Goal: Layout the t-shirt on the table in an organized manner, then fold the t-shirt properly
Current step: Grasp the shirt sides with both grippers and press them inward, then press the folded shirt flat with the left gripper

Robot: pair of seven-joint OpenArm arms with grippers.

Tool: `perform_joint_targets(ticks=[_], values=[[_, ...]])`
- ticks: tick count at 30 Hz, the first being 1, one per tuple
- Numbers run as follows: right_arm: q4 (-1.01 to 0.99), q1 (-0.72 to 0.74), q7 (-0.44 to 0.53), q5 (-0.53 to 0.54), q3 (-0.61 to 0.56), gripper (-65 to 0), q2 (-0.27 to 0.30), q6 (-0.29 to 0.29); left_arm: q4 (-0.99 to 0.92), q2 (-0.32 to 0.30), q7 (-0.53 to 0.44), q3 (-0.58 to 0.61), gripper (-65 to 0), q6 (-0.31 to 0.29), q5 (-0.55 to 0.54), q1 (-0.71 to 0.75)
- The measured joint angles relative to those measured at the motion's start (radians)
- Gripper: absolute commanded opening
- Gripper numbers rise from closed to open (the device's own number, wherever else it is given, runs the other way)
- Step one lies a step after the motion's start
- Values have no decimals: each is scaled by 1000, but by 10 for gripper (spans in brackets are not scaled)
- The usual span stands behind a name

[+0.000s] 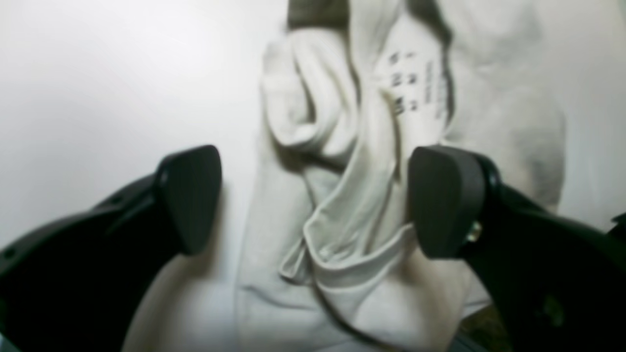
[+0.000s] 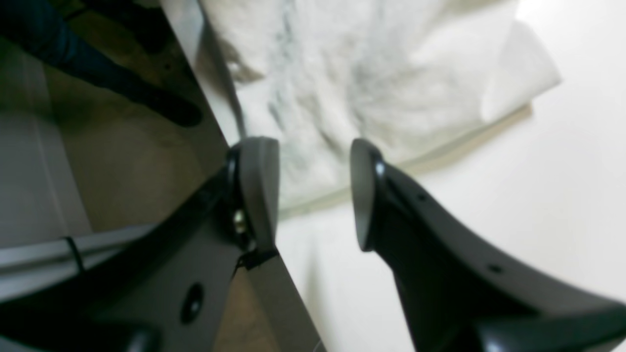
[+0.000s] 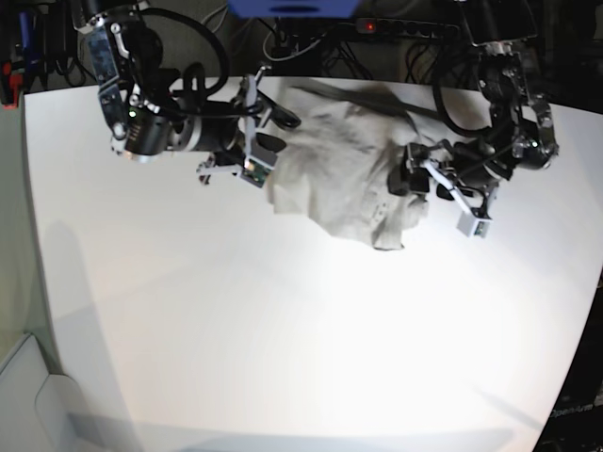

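Note:
The t-shirt point(image 3: 339, 179) lies crumpled in a light grey-beige heap near the far edge of the white table point(image 3: 283, 330). My left gripper point(image 3: 410, 174) is at the heap's right side. In the left wrist view it point(image 1: 318, 200) is wide open just above the bunched shirt point(image 1: 352, 205), with the collar and printed neck label point(image 1: 415, 83) showing between its fingers point(image 1: 445, 200). My right gripper point(image 3: 275, 132) is at the heap's left side. The right wrist view shows it point(image 2: 313, 195) open over the shirt's hem point(image 2: 371, 161), nothing clamped.
The table's far edge point(image 2: 220, 112) runs right beside my right gripper, with brown floor and a dark shoe point(image 2: 166, 107) beyond it. Cables and a power strip point(image 3: 377, 28) sit behind the table. Bare white tabletop point(image 2: 489, 205) spreads toward the front.

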Motion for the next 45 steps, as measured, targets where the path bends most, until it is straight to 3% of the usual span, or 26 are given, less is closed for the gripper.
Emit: perform_joint_targets(ticks=[7,9,11,16,17,21,25,29,34,40,45], values=[[0,0,0,0,0,-399,0,0,-82,-4,-53,55,-66,-13,-35,-9],[0,-2,0,0,0,-399,0,0,-87,-6,-63,68,-110,-13,-37,-9],[0,-3,-1,0,0,-399,0,0,-89,-6,-63,80,-221,-13,-33,-9],[0,-19,0,0,23,-399,-5,0,-98,-8,-41,104,-632,-12,-44,-2],[0,-19,0,2,42,-399,-5,0,-98,-10,-40,104,-650,-12,-46,-3],[0,-17,0,5,144,-399,1,0,-94,-34,-35,143,-647,-12,-22,-17],[0,-49,0,2,278,-399,56,0,-96,-53,-18,227,-647,-23,81,-87],[0,-66,9,6,395,-399,79,0,-102,-72,-11,413,-647,-21,248,-202],[2,-105,-6,1,537,-399,76,0,-117,-71,-13,657,-647,-19,350,-341],[1,-126,-2,5,584,-399,74,0,-302,-33,-177,1045,-646,-19,377,-536],[1,-146,-6,0,606,-399,72,0,-411,28,-255,1227,-645,-19,436,-632]])
